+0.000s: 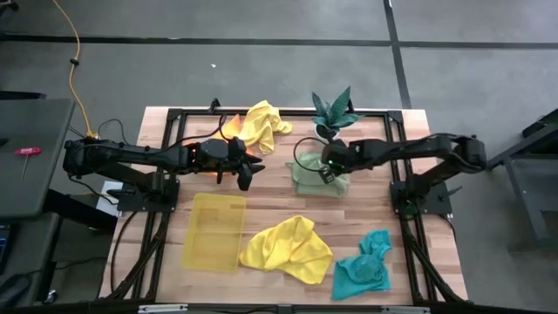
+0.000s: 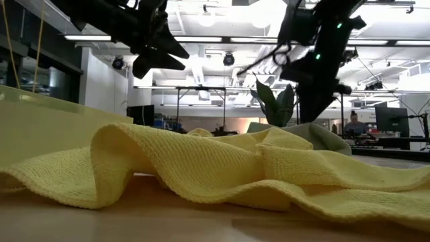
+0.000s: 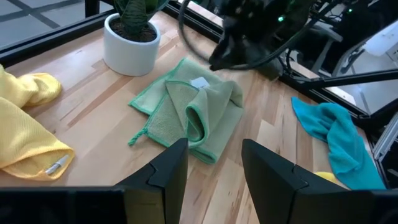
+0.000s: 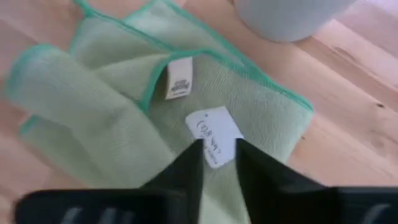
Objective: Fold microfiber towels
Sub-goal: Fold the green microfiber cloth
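Yellow towel point(image 2: 201, 168), crumpled, lies closest at the counter's point(image 1: 174, 275) near edge, filling the low view. Just beside it toward the right corner sits the teal towel point(image 1: 362, 266), bunched up. On the other side, toward the near left corner, lies the translucent yellow tray point(image 1: 214, 228).

Farther in, near the counter's middle, the left tool point(image 1: 247, 174) hovers above bare wood with its two fingers point(image 3: 165, 174) parted and nothing between them.

To its right the olive-green towel point(image 1: 318, 180) lies partly folded with a white tag point(image 4: 214, 134) showing. The right tool point(image 4: 217, 163) is just above this towel, its fingers nearly together at the tag; I cannot tell whether they have pinched the cloth.

Toward the far edge, a second yellow towel point(image 1: 261, 125) sits heaped, with an orange towel point(image 1: 232, 131) just showing behind the left arm. The potted plant point(image 1: 334, 112) stands at the far edge, just beyond the green towel's far side.
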Controlling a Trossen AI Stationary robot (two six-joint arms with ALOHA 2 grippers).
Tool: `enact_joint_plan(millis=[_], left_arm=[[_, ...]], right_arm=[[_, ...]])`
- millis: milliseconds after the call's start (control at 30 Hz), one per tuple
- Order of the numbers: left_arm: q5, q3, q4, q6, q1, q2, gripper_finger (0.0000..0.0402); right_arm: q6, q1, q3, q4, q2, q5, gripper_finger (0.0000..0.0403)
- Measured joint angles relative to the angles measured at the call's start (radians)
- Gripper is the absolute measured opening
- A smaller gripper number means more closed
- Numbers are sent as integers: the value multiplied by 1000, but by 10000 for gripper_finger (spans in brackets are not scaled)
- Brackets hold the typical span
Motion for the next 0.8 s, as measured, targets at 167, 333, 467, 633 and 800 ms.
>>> enact_joint_plan(millis=[167, 333, 467, 633, 800], left_arm=[[0, 0, -4, -14, -1, 0, 142], [0, 0, -4, -18, -1, 0, 142], [0, 0, -4, -18, -1, 0, 142], [-2, 0, -4, -5, -1, 0, 142], [-3, 0, -4, 9, -1, 0, 142]], right_arm=[[-13, 29, 0, 8, 50, -86, 15], [79, 156, 1, 9, 32, -91, 3], [173, 265, 1, 0, 46, -120, 3], [324, 375, 1, -20, 71, -92, 2], [399, 430, 0, -85, 74, -94, 1]])
